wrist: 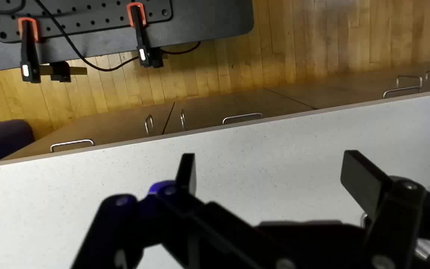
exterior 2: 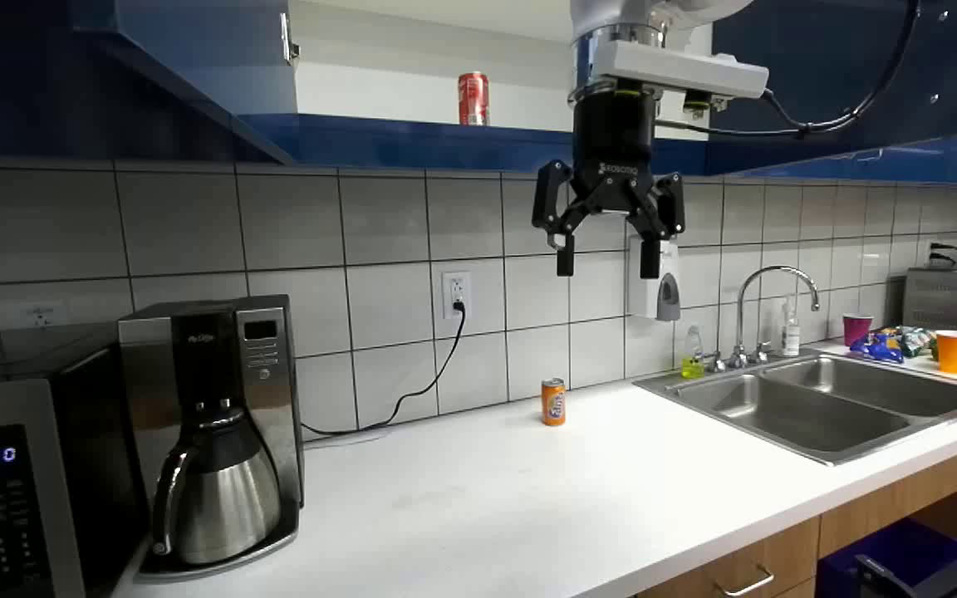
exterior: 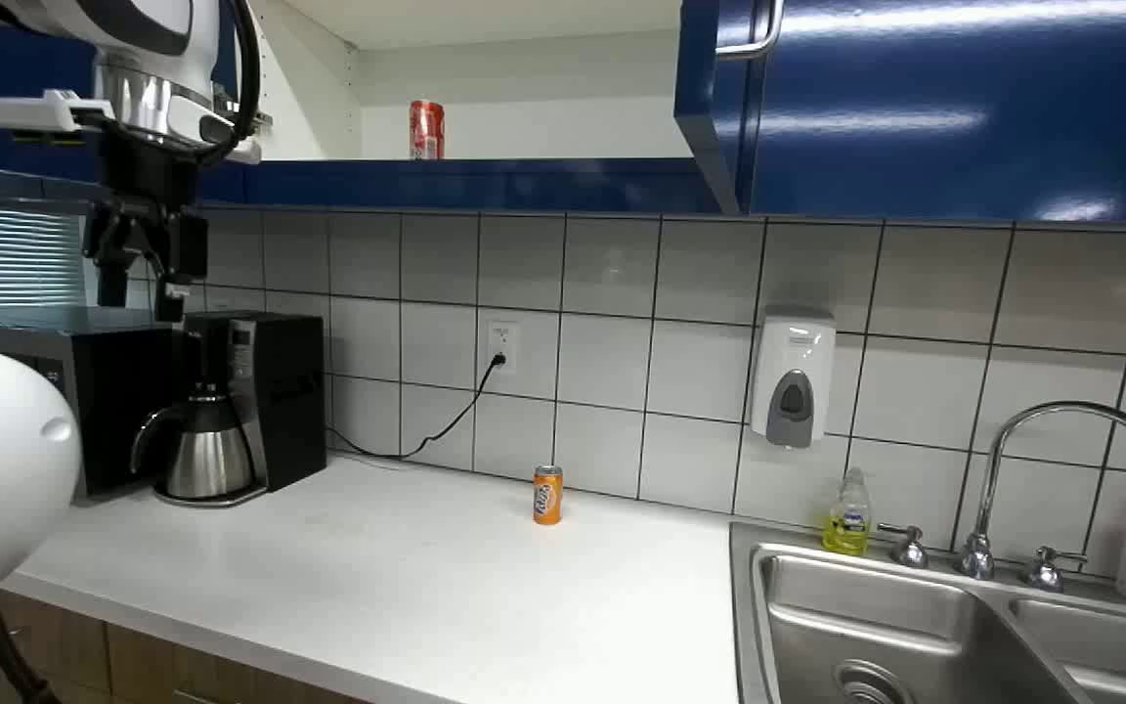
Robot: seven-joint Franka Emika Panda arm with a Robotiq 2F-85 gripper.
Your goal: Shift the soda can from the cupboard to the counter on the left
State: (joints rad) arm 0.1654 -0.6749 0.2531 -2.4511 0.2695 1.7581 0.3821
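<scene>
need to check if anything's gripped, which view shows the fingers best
The wrist view: the fingers are largest there, spread apart, with only the counter showing between their tips. Both exterior views also show them apart, but much smaller.

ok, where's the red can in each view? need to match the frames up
In an exterior view: the red can is near the top, left of centre, upright in the open cupboard.
In an exterior view: the red can is near the top, about mid-width, to the left of the gripper in the picture.
Wrist view: not in it.
Shared landmark: the white counter, in all three.
</scene>
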